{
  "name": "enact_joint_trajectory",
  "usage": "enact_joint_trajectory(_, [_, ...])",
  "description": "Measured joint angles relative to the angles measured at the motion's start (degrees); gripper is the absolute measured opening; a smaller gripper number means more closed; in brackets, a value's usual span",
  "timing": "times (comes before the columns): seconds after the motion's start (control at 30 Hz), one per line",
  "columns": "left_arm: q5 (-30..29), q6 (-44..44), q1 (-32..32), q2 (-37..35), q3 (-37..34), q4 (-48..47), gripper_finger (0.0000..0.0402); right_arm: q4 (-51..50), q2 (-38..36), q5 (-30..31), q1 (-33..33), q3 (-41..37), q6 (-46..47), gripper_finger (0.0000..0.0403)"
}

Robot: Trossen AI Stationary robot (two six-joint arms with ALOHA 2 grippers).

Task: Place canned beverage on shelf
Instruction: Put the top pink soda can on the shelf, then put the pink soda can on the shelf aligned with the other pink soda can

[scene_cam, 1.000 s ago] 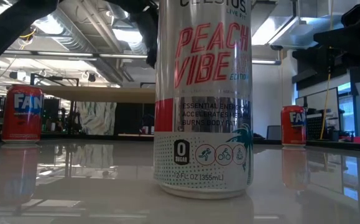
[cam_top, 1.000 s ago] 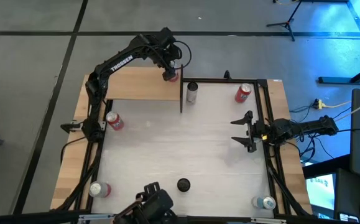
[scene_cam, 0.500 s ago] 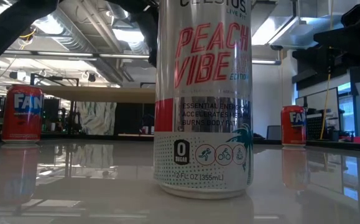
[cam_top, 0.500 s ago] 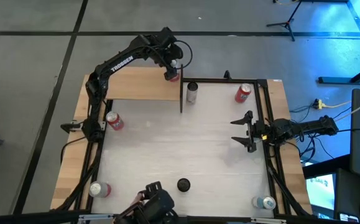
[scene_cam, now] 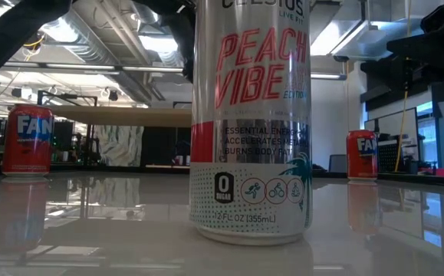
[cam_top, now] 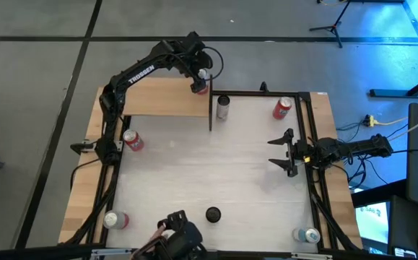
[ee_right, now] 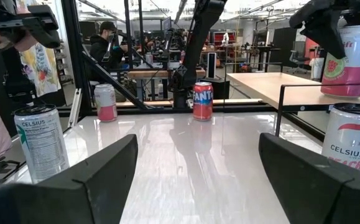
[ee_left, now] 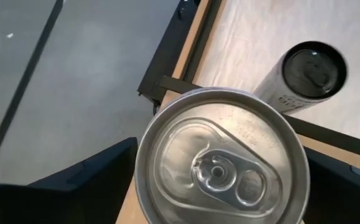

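A robotics lab: a framed tabletop [cam_top: 194, 173] stands on grey concrete floor [cam_top: 35, 72], exposed ceiling ducts [scene_cam: 106, 31] and strip lights hang overhead, more robot arms [ee_right: 195, 37] and workbenches [ee_right: 155, 74] fill the room behind, and a person [ee_right: 105, 43] sits among them.

The can [ee_left: 222, 167] between the left gripper's [ee_left: 220, 186] matt black plastic fingers [ee_left: 86, 180] has a brushed, shiny aluminium lid. Beneath it the shelf [cam_top: 167, 105] is smooth, matt light wood on a black painted metal frame [ee_left: 186, 87]. Beyond the right gripper [ee_right: 198, 168], the tabletop [ee_right: 186, 162] is glossy white and mirrors the cans. The tall can [scene_cam: 251, 115] has a glossy printed metal wall.
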Motion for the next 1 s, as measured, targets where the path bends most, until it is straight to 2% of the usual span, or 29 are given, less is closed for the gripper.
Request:
enact_joint_trajectory(0.23, [-6.1, -0.2, -1.9, -1.2, 0.1, 1.4, 0.0368, 0.0, 0.0, 0.0, 0.0, 0.0, 0.0, 0.0333])
enact_joint_trajectory(0.37, [-7.9, -0.8, -3.4, -2.8, 4.3, 0.8, 0.0368, 0.0, 0.0, 0.0, 0.0, 0.0, 0.0, 0.0333])
enact_joint_trajectory(0.53, [-5.0, -5.4, -6.3, -4.0, 11.3, -2.0, 0.0368, 0.0, 0.0, 1.1, 0.0, 0.0, 0.0, 0.0333])
enact_joint_trajectory(0.63, [-2.7, -7.7, -8.8, -7.0, 9.7, -2.9, 0.0368, -0.1, 0.0, 1.5, 0.0, 0.0, 0.0, 0.0333])
enact_joint_trajectory(0.73, [-2.8, -9.0, -12.0, -8.4, 9.6, -7.3, 0.0368, 0.0, 0.0, 1.5, 0.0, 0.0, 0.0, 0.0333])
enact_joint_trajectory(1.0, [-3.1, -15.1, -21.9, -8.5, 9.1, -17.6, 0.0368, 0.1, 0.0, 1.5, 0.0, 0.0, 0.0, 0.0333])
